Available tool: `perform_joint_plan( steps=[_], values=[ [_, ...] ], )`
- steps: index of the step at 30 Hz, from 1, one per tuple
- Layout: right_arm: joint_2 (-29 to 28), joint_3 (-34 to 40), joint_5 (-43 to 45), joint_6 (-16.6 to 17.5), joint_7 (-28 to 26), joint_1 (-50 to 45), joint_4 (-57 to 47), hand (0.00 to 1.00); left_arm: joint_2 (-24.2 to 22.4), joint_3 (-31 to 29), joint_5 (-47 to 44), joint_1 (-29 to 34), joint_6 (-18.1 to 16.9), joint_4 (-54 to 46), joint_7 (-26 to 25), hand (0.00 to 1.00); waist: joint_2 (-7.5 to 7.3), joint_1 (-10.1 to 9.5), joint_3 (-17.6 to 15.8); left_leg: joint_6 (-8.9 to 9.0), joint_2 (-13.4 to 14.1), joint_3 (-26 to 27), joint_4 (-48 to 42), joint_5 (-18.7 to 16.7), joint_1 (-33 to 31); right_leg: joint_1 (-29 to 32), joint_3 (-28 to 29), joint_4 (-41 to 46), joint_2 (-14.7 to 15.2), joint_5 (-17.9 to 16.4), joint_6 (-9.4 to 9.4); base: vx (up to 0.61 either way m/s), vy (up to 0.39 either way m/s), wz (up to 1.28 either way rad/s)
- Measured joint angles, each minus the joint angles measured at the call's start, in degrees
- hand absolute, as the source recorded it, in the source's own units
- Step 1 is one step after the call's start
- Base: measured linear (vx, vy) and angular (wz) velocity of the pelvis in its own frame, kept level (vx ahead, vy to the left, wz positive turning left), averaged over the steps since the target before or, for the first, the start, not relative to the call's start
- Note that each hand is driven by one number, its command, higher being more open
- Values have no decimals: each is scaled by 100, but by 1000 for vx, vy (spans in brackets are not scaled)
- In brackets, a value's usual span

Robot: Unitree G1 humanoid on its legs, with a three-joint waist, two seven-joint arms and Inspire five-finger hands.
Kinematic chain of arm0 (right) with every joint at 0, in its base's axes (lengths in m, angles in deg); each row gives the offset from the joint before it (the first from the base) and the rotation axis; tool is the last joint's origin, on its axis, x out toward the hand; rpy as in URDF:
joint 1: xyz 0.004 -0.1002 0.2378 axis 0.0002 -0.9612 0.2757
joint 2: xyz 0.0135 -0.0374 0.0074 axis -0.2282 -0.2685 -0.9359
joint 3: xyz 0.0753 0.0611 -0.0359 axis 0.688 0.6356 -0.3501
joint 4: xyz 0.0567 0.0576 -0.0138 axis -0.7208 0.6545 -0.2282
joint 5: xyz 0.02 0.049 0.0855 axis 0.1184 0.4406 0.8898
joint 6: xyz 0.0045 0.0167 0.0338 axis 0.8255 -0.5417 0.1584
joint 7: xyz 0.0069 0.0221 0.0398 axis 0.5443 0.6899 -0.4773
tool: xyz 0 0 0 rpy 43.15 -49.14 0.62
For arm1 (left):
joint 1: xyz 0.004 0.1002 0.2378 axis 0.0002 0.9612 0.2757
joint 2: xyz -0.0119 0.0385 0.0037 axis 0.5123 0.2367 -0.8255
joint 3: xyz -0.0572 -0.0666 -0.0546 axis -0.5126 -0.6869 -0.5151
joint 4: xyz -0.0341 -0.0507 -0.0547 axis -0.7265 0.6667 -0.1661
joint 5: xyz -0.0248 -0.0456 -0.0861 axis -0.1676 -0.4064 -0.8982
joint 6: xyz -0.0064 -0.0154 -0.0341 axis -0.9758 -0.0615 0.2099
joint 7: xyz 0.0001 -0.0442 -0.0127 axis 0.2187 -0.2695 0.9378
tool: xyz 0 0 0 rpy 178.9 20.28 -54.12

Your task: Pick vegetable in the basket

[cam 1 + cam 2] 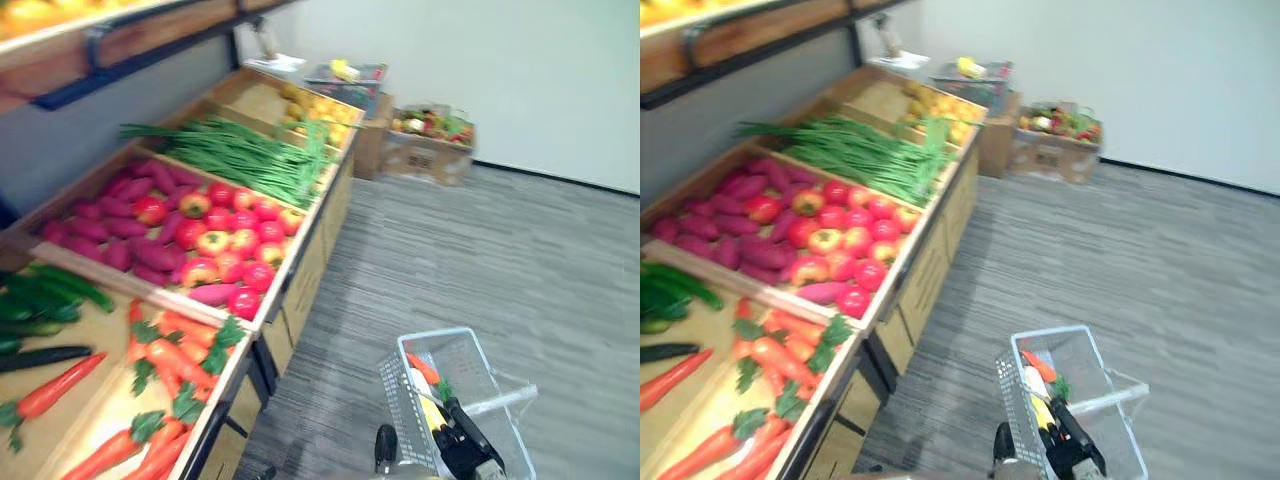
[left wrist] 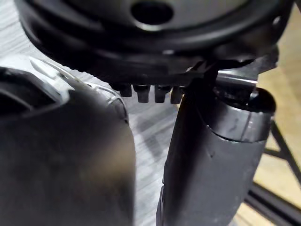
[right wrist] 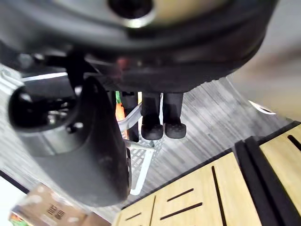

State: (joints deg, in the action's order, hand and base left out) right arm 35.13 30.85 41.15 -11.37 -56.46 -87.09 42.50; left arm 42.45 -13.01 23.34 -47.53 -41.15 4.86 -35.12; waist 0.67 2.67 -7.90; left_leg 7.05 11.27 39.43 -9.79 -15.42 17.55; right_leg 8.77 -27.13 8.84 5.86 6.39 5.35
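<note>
Left eye view shows 1 carrot (image 1: 423,369) lying inside the white wire basket (image 1: 432,334), low at the right, beside a yellow item (image 1: 426,403). The right hand (image 1: 462,445) is over the basket, with its fingers open and holding nothing. The left hand (image 2: 211,160) hangs near the produce stand (image 1: 300,270); whether it is open or closed, I cannot tell. The stand, with carrots (image 1: 175,365) and tomatoes (image 1: 235,240), borders the left. Grey floor (image 1: 480,250) lies open at the right, up to a cardboard box (image 1: 425,155).
</note>
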Motion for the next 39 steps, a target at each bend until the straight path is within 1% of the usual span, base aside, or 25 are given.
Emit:
perform_joint_plan(
  steps=[2,4,5,6,8,10,13,14,16,18,21,22,24,26,27,28,29,30,31,33,34,35,36,38,39],
  values=[
    [-11,-13,12,162,-36,0,250,0,24,-4,1,-33,-21,18,-46,100,-84,-29,2,-8,124,97,-376,5,8,15,-93,54,-91,14,-75,162,-50,-82],
    [60,-5,102,279,-67,10,450,0,-103,11,3,-73,-111,20,-51,100,34,-17,-54,-10,125,144,-306,9,135,34,-140,123,-134,-112,-202,114,-63,-50],
    [78,-2,101,340,-76,41,547,0,-105,10,1,-109,-123,24,-55,100,115,1,-98,15,118,219,-181,22,218,73,-140,216,-150,-178,-185,42,-13,-35],
    [59,-4,99,387,-83,63,646,0,-110,7,2,-147,-146,34,-56,100,129,34,-118,127,106,289,-67,84,245,154,-150,333,-170,-273,-167,9,-20,-17],
    [55,-8,88,416,-94,118,713,0,-109,-14,0,-150,-190,49,-54,100,81,42,-147,267,106,395,-24,215,251,223,-126,390,-188,-359,-127,-3,-107,-15],
    [23,-11,63,414,-106,180,791,0,-110,-156,0,-147,-259,79,-50,100,-12,42,-157,294,144,413,-118,381,223,210,-117,316,-224,-444,-93,-9,-169,-18],
    [-6,-27,-155,379,-108,243,792,0,-91,-201,102,-140,-394,85,-49,100,-100,-16,-110,326,612,410,-1218,557,-115,30,-122,-88,-423,-468,-65,40,-155,-33],
    [-1,-27,-192,344,-108,248,791,0,-80,-202,102,-129,-446,86,-49,100,-103,-24,-97,255,737,381,-1512,618,-202,-31,-115,-187,-474,-467,-65,74,-183,-48],
    [21,-26,-376,210,-161,242,792,0,11,-194,83,-148,-612,94,-40,100,-181,-65,-101,-111,1178,12,-2697,949,-673,-286,-53,-594,-653,-460,-71,82,-246,-37],
    [49,-26,-378,172,-198,248,808,0,11,-177,36,-203,-722,84,-5,100,-186,-68,-104,-205,1249,-352,-3338,876,-1064,-414,98,-810,-770,-456,-77,52,-230,-24],
    [90,-26,-377,146,-335,262,910,0,-55,-147,4,-203,-794,50,112,100,-210,-137,-102,-107,952,-1045,-3568,382,-1534,-629,380,-1030,-971,-420,-129,14,-140,-38],
    [86,-40,-378,146,-389,267,930,0,-51,-138,-142,-205,-752,46,111,100,-245,-244,-106,-85,724,-1229,-3179,136,-1649,-714,508,-1092,-1051,-421,-129,-8,-64,-60],
    [82,-67,-376,146,-426,282,920,0,-32,-145,-241,-205,-723,47,109,100,-304,-258,-127,-89,467,-1387,-2465,-45,-1745,-765,594,-1135,-1076,-421,-129,-18,-37,-42],
    [101,-233,-362,158,-419,286,816,0,-14,-171,-241,-202,-753,39,62,100,-412,-260,-178,-150,-125,-1849,-1115,-50,-2015,-760,896,-1227,-1041,-422,-128,-50,-25,-31],
    [108,-274,-362,161,-417,297,782,0,-6,-193,-241,-196,-755,40,47,100,-441,-271,-196,-241,-266,-1971,-881,54,-2104,-759,987,-1272,-1020,-426,-127,-55,-47,-60],
    [147,-451,-359,170,-400,339,777,0,-38,-195,-233,-146,-762,74,7,100,-342,-377,-173,-282,-374,-2189,-470,284,-2276,-775,1135,-1346,-1097,-714,-404,-24,-67,-67],
    [242,-518,-358,169,-401,381,764,0,-152,-199,-229,-147,-785,135,-6,100,-88,-438,-198,-256,-143,-2240,-490,506,-2320,-645,1121,-872,-1255,-803,-154,-7,-8,-62],
    [326,-755,-360,192,-390,390,706,0,-237,-238,-297,-112,-861,233,-22,100,-57,-371,-329,-103,-22,-2285,-1204,555,-2591,-465,1401,594,-996,-1274,595,27,21,-20],
    [366,-813,-369,239,-318,341,825,0,-268,-423,-458,-188,-892,285,5,100,49,-393,-435,-73,121,-2409,-1603,454,-2670,-824,1535,280,-1049,-1551,53,40,25,-6],
    [369,-937,-376,235,-232,308,927,0,-326,-451,-490,-188,-897,346,16,100,19,-443,-408,-101,47,-2246,-1393,467,-2604,-1020,1531,12,-987,-1377,-29,62,-46,-9],
    [370,-1027,-388,294,-232,287,934,0,-326,-441,-467,-165,-916,334,30,100,42,-443,-387,-293,-48,-2184,-931,687,-2463,-1089,1607,-95,-967,-1350,-81,77,-23,-18],
    [379,-1074,-401,307,-229,288,937,0,-325,-427,-457,-161,-913,354,46,100,45,-453,-380,-358,-75,-2144,-778,820,-2368,-1116,1658,-116,-951,-1366,-104,177,31,-28],
    [409,-1147,-423,320,-229,287,946,0,-328,-435,-453,-153,-905,365,62,100,29,-459,-350,-429,-154,-2078,-539,993,-2229,-1154,1656,-155,-883,-1409,-170,221,74,-25],
    [397,-1146,-575,330,-239,287,944,0,-308,-418,-310,-134,-894,357,92,100,4,-462,-257,-475,-251,-1975,-392,1074,-2126,-1031,1585,107,-723,-1607,-315,222,72,-10],
    [388,-1146,-590,332,-238,285,946,0,-265,-406,-168,-138,-897,342,100,100,-71,-463,-222,-482,-345,-1924,-382,1020,-2056,-925,1557,463,-583,-1788,-508,181,50,-2]
  ],
)
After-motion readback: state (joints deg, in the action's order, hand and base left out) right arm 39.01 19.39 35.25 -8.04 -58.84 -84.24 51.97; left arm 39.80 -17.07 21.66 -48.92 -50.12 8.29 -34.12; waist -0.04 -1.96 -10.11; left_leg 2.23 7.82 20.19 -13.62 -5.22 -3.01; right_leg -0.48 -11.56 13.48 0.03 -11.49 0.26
